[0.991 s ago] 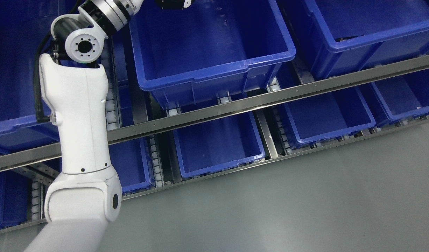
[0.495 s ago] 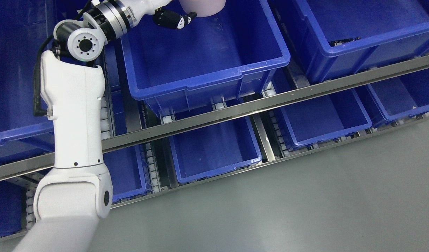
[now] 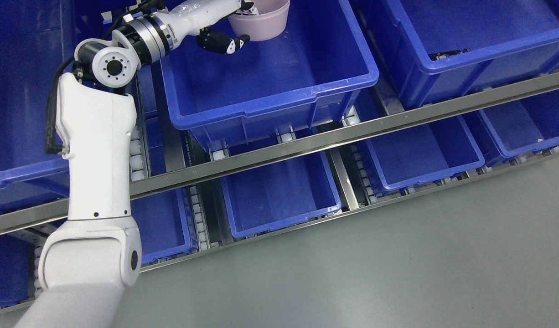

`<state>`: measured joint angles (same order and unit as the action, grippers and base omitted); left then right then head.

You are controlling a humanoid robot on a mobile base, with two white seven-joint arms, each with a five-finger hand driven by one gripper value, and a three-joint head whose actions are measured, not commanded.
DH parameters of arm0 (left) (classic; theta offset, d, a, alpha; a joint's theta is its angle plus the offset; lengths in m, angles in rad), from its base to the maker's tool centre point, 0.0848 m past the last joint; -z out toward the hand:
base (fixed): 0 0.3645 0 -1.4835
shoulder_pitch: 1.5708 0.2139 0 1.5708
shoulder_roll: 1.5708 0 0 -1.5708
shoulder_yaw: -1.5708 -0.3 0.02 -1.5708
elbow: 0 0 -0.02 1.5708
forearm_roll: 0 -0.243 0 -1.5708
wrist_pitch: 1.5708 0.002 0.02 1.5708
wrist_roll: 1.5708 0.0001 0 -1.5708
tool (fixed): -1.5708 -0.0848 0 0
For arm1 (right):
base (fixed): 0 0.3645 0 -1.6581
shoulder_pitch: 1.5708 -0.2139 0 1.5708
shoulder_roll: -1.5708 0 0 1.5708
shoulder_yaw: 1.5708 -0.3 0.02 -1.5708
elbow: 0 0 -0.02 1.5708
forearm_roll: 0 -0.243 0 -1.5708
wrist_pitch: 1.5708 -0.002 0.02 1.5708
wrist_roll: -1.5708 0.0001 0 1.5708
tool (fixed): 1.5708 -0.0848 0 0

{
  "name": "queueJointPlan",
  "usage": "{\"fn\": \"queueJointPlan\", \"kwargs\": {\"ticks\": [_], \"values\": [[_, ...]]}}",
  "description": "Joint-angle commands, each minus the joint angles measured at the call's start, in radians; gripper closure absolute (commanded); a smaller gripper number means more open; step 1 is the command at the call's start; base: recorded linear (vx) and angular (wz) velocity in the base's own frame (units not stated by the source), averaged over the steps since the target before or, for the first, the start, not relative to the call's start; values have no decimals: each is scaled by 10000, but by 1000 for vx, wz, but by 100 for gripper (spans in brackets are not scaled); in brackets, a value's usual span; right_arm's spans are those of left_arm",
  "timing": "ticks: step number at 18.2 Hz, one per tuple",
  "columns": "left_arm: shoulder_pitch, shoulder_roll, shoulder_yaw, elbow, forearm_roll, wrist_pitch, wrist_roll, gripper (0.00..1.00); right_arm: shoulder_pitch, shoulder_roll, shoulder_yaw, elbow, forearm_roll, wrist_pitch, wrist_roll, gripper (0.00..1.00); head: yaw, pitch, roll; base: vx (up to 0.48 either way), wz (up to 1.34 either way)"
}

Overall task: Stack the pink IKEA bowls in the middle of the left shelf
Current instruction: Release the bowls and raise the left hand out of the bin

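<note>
1. Head view, looking down at a slant on a shelf rack of blue plastic bins with grey floor (image 3: 375, 273) filling the lower right of the frame.
2. The left arm (image 3: 97, 173), white with a round grey joint near the upper left, rises from the bottom left corner and bends right along the top edge.
3. The left hand (image 3: 231, 20) sits at the top centre of the frame, partly cut off by the top edge. Its dark fingers (image 3: 220, 43) curl under and against a pink bowl (image 3: 261, 20), so the hand is holding the bowl at its left side.
4. The bowl is upright, its open rim facing up. It is above the far part of a large blue bin (image 3: 270, 91) in the upper middle of the frame. Whether it rests on the bin's floor or is held above it cannot be told.
5. The rest of that bin's inside shows only blue plastic.
6. A second large bin (image 3: 466, 50) stands just beside it at the upper right, and another bin (image 3: 15, 114) is at the left edge behind the arm.
7. A metal rail (image 3: 352, 132) runs on a slant across the middle of the frame, below these bins.
8. Under the rail, a lower row of smaller bins (image 3: 279, 196) shows, with white rollers between them.
9. The right arm is out of sight.
</note>
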<state>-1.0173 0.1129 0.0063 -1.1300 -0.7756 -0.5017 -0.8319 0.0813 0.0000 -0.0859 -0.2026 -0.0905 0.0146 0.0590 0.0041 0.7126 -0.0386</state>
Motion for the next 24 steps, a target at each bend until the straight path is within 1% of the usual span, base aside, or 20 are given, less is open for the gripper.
{"fn": "queueJointPlan", "kwargs": {"ticks": [1, 2, 3, 4, 5, 6, 7, 8, 10, 11, 12, 13, 14, 17, 19, 20, 24], "values": [[187, -314, -2, 287, 117, 16, 51, 46, 0, -174, 0, 1, 0, 7, 24, 0, 0, 0, 0, 0, 0], [141, -559, 151, 271, 132, 46, 51, 39, 0, -174, 0, 1, 0, 7, 9, 0, 0, 0, 0, 0, 0], [126, -667, 395, 226, 147, 47, 81, 35, 0, -174, 0, 1, 0, 7, 24, 0, 0, 0, 0, 0, 0], [95, -775, 853, 195, 269, 62, 172, 29, 0, -174, 0, 1, 0, 7, 24, 0, 0, 0, 0, 0, 0], [80, -954, 1435, 194, 574, 62, 507, 26, 0, -174, 0, 1, 0, 7, 24, 0, 0, 0, 0, 0, 0], [80, -954, 1987, 194, 1154, 62, 1103, 26, 0, -174, 0, 1, 0, 7, 9, 0, 0, 0, 0, 0, 0], [110, -954, 2555, 194, 1980, 123, 1762, 26, 0, -174, 0, 1, 0, 7, 9, 0, 0, 0, 0, 0, 0], [217, -954, 3062, 194, 3112, 427, 2756, 26, 0, -174, 0, 1, 0, 7, 24, 0, 0, 0, 0, 0, 0], [645, -954, 3159, 240, 5520, 827, 5116, 24, 0, -174, 0, 1, 0, 7, 24, 0, 0, 0, 0, 0, 0], [920, -954, 2946, 225, 6747, 1118, 6343, 21, 0, -174, 0, 1, 0, 7, 24, 0, 0, 0, 0, 0, 0], [1242, -954, 2473, 149, 7199, 1622, 7114, 16, 0, -174, 0, 1, 0, 7, 24, 0, 0, 0, 0, 0, 0], [1610, -954, 2134, -216, 7219, 2219, 7471, 5, 0, -174, 0, 1, 0, 7, 24, 0, 0, 0, 0, 0, 0], [1993, -954, 1903, -797, 7234, 2696, 7566, 1, 0, -174, 0, 1, 0, 7, 24, 0, 0, 0, 0, 0, 0], [2685, -954, 1426, -2041, 7250, 3159, 7583, 0, 0, -174, 0, 1, 0, 7, 24, 0, 0, 0, 0, -9, 0], [3100, -954, 1395, -3022, 7265, 3924, 7567, 0, 0, -174, 0, 1, 0, 7, 24, 0, 0, 0, 0, -44, 0], [3284, -954, 1304, -3376, 7265, 4049, 7567, 0, 0, -174, 0, 1, 0, 7, 24, 0, 0, 0, 0, -98, 0], [3622, -954, 981, -3441, 7265, 3959, 7536, 0, 0, -174, 0, 1, 0, 7, 24, 0, 0, 0, 0, -149, 22]]}}
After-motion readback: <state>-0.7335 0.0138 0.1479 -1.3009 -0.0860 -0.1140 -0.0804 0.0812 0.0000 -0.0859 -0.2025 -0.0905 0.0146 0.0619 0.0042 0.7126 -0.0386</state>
